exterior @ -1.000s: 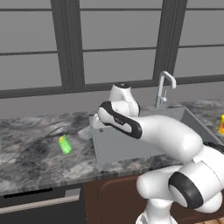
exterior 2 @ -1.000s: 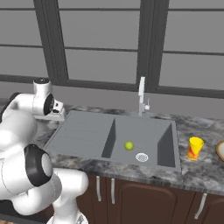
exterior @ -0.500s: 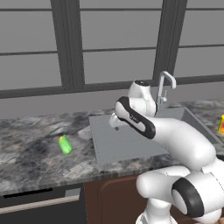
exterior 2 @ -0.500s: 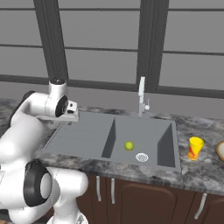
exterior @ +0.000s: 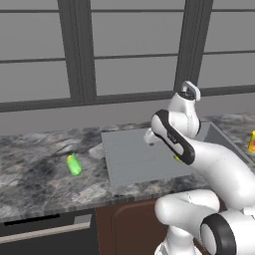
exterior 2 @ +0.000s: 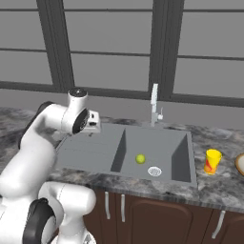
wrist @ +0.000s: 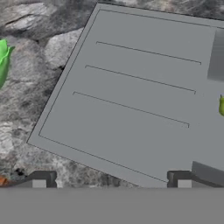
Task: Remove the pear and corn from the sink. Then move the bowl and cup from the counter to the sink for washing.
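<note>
The corn [exterior: 74, 164], bright green, lies on the marble counter left of the sink; it also shows at the left edge of the hand view [wrist: 3, 61]. The yellow-green pear [exterior 2: 140, 158] rests in the sink basin [exterior 2: 177, 148] near the round drain, and peeks in at the hand view's right edge [wrist: 222, 106]. My gripper [exterior 2: 93, 127] [exterior: 148, 137] [wrist: 111, 181] hangs open and empty above the sink's ribbed drainboard [wrist: 131, 87], between corn and pear. The yellow cup [exterior 2: 212, 161] and the edge of the tan bowl [exterior 2: 239, 164] stand on the counter right of the sink.
A chrome faucet [exterior 2: 154, 102] rises behind the basin. A round drain [exterior 2: 154, 170] sits just right of the pear. Dark window frames run along the back wall. Brown cabinet doors [exterior 2: 143, 212] sit below the counter edge.
The arm has swung right, from above the counter's left part to over the drainboard. The gripper stayed open. Corn, pear, cup and bowl have not moved.
</note>
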You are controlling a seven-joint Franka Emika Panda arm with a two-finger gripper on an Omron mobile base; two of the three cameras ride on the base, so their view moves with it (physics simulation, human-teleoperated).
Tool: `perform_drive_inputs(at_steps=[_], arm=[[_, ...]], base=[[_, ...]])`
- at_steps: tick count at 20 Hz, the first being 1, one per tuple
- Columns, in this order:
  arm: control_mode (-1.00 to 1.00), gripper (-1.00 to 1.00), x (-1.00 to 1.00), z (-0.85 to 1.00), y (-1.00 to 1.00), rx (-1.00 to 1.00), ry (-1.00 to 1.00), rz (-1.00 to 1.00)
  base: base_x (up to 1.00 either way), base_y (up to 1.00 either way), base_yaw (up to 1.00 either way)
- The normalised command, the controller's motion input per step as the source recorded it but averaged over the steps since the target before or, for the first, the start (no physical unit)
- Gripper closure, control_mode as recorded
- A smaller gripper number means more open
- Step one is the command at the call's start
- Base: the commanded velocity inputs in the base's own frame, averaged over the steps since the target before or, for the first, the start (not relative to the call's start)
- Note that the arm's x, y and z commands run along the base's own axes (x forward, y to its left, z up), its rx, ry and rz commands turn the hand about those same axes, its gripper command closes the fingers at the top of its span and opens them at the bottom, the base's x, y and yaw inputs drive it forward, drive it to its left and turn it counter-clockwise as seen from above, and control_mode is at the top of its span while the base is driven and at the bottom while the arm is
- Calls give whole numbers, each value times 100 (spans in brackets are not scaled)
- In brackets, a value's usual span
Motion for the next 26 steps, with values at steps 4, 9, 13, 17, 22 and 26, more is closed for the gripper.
perform_drive_inputs(at_steps=[4, 9, 13, 17, 22, 26], arm=[[-100, -100, -10, 2, -60, 0, -10, -1], [-100, -100, -2, 1, -56, 0, -4, -13], [-100, -100, 3, 1, -56, 0, 0, -15], [-100, -100, 11, 1, -57, 0, 3, -15], [-100, -100, 14, 0, -53, 0, 6, -9], [-100, -100, 10, 0, -50, 0, 3, -5]], base=[[0, 0, 0], [0, 0, 0], [0, 0, 0], [0, 0, 0], [0, 0, 0], [0, 0, 0]])
